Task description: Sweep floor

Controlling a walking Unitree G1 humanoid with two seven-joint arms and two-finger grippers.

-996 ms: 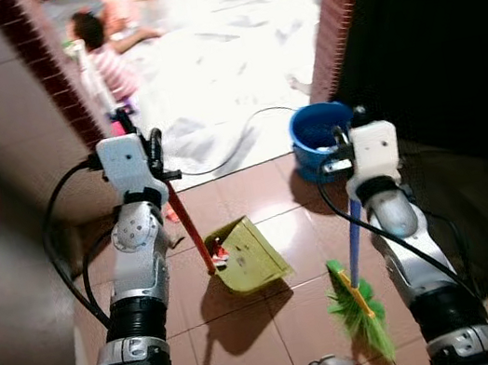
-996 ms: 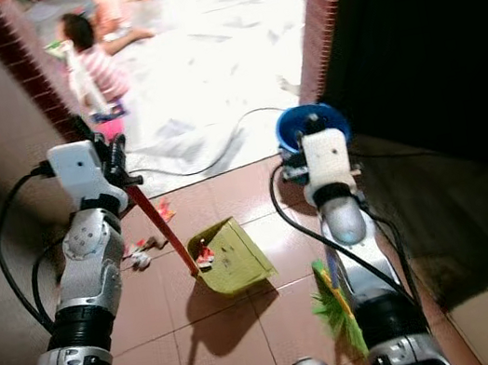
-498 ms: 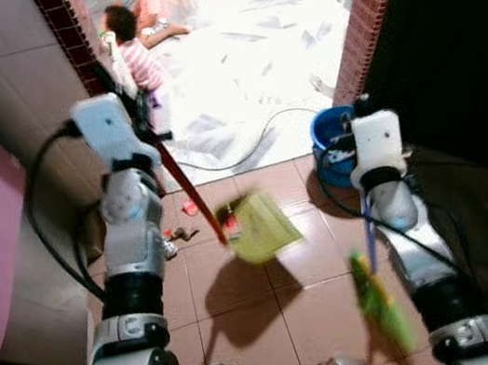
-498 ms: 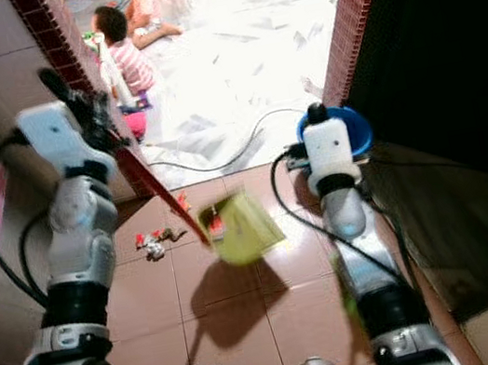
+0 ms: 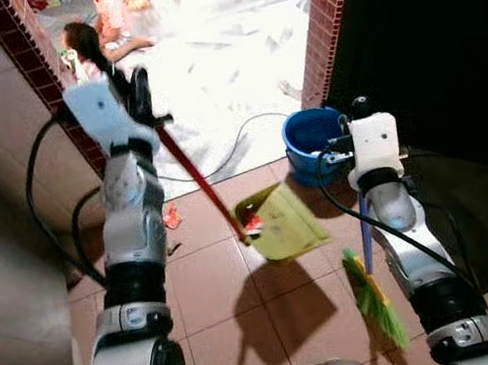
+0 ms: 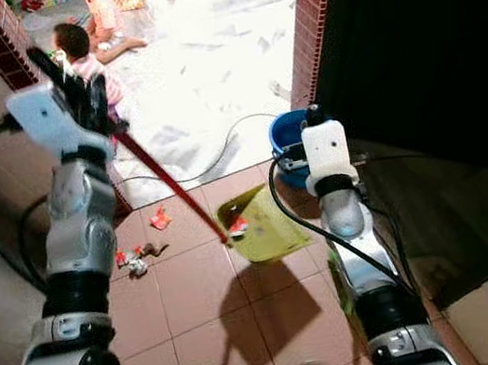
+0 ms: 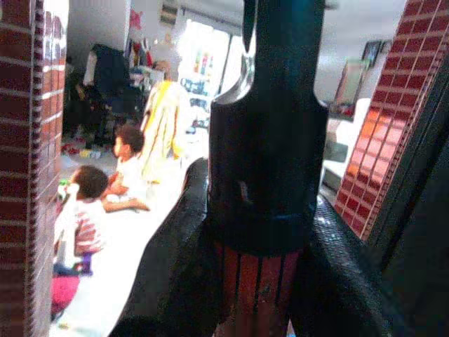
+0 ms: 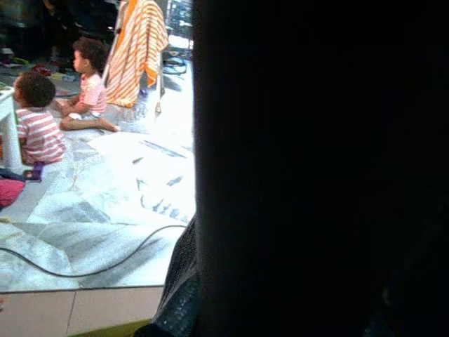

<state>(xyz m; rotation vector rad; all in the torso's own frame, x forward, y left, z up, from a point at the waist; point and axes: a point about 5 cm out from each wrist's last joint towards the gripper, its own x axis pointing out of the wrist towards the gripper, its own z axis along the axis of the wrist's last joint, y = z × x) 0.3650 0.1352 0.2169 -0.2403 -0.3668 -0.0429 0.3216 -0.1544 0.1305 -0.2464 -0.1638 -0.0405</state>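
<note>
My left gripper (image 5: 134, 93) is raised high and shut on the red handle (image 7: 256, 288) of a yellow-green dustpan (image 5: 280, 223). The pan hangs tilted above the brown tiles, casting a shadow, with red scraps in it. It hovers close beside a blue bucket (image 5: 312, 137). My right gripper (image 5: 348, 147) is shut on the blue handle of a broom, whose green bristles (image 5: 373, 297) rest near my right leg. In the right wrist view the dark handle (image 8: 295, 175) blocks most of the scene.
Red wrappers (image 6: 160, 218) and scraps (image 6: 134, 257) lie on the tiles at left. Brick door posts (image 5: 324, 17) frame a bright white floor where two children sit (image 5: 92, 44). A black cable (image 5: 237, 141) crosses the threshold. The right side is dark.
The left arm has lifted the dustpan higher and carried it right, closer to the bucket. The head camera shifted. The right arm and broom stayed much the same.
</note>
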